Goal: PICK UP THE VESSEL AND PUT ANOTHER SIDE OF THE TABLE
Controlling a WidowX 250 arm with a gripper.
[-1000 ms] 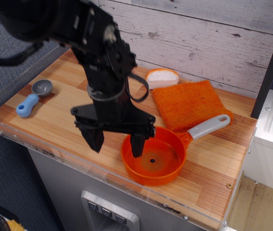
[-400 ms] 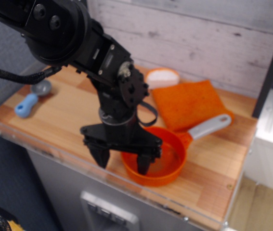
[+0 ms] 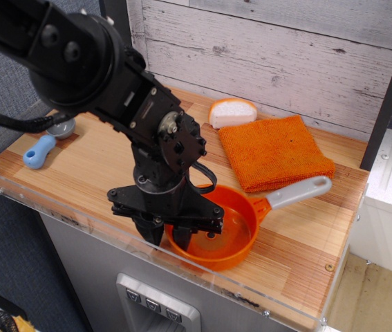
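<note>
Because its 2 fingers straddle the near rim, the hand (image 3: 166, 237) looks closed on the vessel (image 3: 216, 228), ready to lift it off the desk (image 3: 106, 173).

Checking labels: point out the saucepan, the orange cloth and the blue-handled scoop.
saucepan (image 3: 240, 216): main view, inner wall.
orange cloth (image 3: 273, 151): main view, centre.
blue-handled scoop (image 3: 39, 151): main view, handle.

Mock kitchen counter in a lab: wood-plank table (image 3: 306, 228) with acrylic edge, whitewashed plank backdrop (image 3: 285, 55), toy cookware.
</note>
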